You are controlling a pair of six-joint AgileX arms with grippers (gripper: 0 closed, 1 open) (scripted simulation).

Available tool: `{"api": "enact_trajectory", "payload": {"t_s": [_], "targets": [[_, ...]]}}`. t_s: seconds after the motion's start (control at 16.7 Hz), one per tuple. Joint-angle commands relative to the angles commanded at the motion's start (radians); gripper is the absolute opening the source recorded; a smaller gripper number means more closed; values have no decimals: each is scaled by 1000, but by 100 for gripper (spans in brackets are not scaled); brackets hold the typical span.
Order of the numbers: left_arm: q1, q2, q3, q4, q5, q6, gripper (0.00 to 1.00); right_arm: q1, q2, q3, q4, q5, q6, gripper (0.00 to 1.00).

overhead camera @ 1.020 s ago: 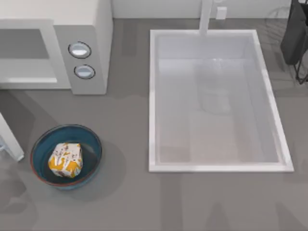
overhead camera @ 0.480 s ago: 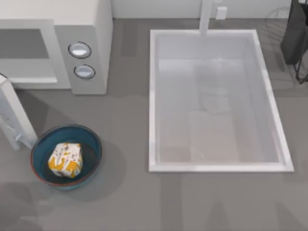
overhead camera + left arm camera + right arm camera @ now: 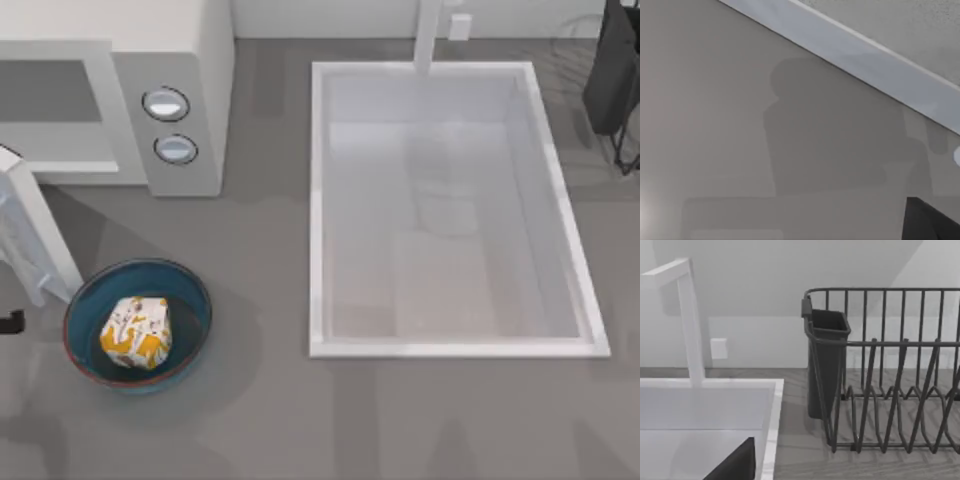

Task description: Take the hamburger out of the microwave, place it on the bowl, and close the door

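While the hamburger [image 3: 136,332] is already sitting in the bowl [image 3: 187,287] at the surface's [image 3: 280,420] front left, the top view is showing the door [image 3: 38,245] standing ajar off the microwave [image 3: 170,60], its cavity still exposed, so closing is the step left. A dark bit of the left arm [image 3: 10,321] is peeking in beside the door; whether its jaws are open, I cannot tell. The left wrist view is facing the shadowed grey countertop. The right wrist view is facing the sink [image 3: 771,405] and dish rack [image 3: 890,370], suggesting that arm is sitting parked.
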Motion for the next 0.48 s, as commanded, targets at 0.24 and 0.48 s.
{"api": "enact_trajectory", "payload": {"t_s": [0.24,0.48], "targets": [[-156,-71,-43,7,-112,-127,0,0,0,0,0,0,0,100],[-171,-80,-48,8,-126,-142,0,0,0,0,0,0,0,100]]}}
